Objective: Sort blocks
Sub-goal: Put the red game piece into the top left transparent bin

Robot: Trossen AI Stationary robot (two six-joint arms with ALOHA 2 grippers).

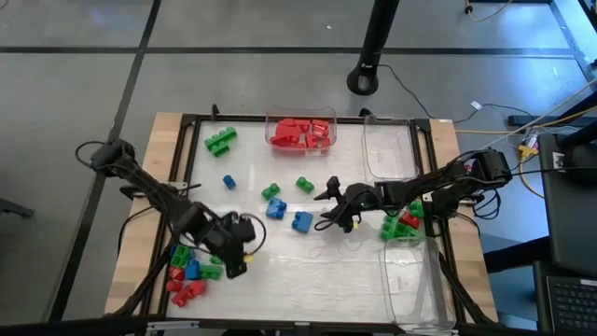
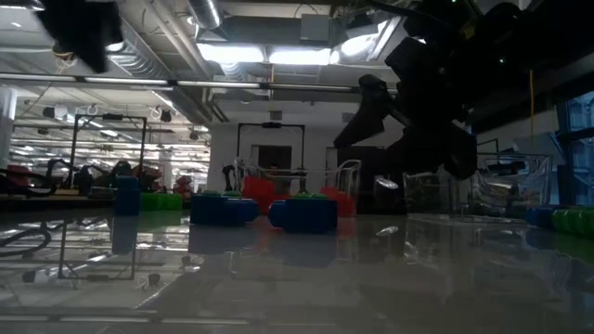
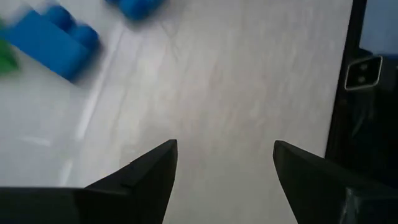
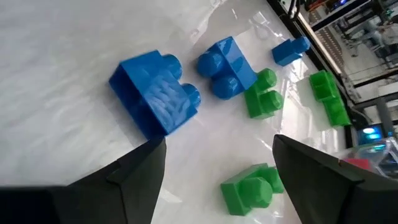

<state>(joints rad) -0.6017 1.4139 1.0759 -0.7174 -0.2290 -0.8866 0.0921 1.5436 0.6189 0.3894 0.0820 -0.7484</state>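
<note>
We see the right gripper near the middle of the white table, its 2 fingers spread wide with nothing between them, just beside a blue block. Through the right wrist view that same blue block lies ahead of the open fingers, with a second blue block and a small green block beyond it — another green block sits closer in.

The left gripper hovers at the table's near-left part, fingers also spread wide over bare tabletop, holding nothing. Just beside it lies a mixed pile of red, green and blue blocks.

Elsewhere: red blocks fill a clear bin at the far edge, green blocks lie between two clear bins at the right, and a green cluster sits far-left on the table.
</note>
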